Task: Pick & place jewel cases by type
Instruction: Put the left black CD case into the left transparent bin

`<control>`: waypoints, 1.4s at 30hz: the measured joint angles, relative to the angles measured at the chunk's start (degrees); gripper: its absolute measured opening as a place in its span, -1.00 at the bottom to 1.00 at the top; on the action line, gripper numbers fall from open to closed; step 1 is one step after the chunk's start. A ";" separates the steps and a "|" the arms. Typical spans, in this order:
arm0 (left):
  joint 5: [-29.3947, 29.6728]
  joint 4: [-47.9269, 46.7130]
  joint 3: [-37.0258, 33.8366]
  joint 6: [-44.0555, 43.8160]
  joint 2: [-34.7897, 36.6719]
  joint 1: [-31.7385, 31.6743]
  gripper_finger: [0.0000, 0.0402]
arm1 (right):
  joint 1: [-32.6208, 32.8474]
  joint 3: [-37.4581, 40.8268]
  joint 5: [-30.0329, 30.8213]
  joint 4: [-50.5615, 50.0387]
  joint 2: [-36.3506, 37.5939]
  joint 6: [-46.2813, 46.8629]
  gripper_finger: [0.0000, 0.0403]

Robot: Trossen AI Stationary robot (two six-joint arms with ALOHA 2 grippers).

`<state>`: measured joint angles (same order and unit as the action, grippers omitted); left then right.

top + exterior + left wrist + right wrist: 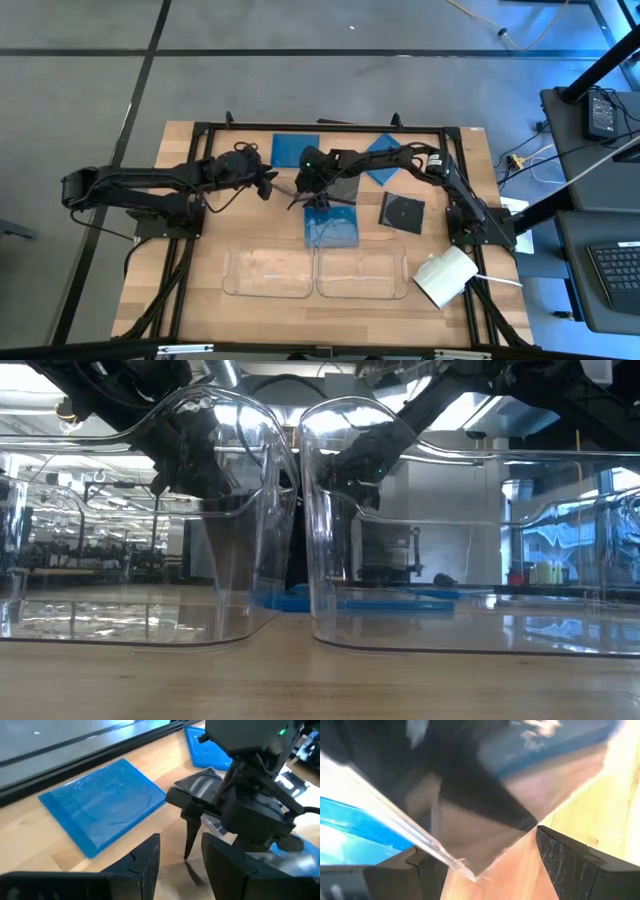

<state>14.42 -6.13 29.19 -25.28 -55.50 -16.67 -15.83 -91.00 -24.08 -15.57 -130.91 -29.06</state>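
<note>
High view: right end effector (318,196) reaching in to the middle of the surface (180,280), fingers spread wide, holding nothing that can be seen. Hanging just above a dark case (342,188) and the far edge of a blue case (331,227). Right wrist view: thin clear edge of a case (427,845) sitting right between the open fingers, tilted up. Looks like a grab just starting.

Left end effector (268,184) close by on the left, part open, holding the tilted case, pointing at the same spot. Another blue case (296,148) flat at the far edge, a third blue case (385,160) far right, a black case with a disc (401,212) to the right. Two clear trays (316,272) empty at the near side.

Left arm has hold of the tilted case. Case edge running across the right arm's gap, so a squeeze should catch it. Could slip, being thin.
</note>
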 joint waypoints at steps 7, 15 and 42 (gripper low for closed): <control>0.26 -0.02 0.00 1.12 0.02 0.00 -0.30 | 0.68 -0.02 0.71 0.99 0.00 0.32 0.40; 0.95 -0.22 0.00 1.23 0.06 0.00 -0.30 | 2.94 -0.11 0.93 5.40 0.04 0.17 0.04; 2.70 -30.36 5.09 -2.13 -2.80 14.71 -0.51 | 1.85 -0.11 3.06 6.02 0.17 -1.04 -0.16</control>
<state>17.12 -36.49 34.28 -27.40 -58.30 -1.95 -13.98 -91.11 -21.02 -9.55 -130.74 -30.10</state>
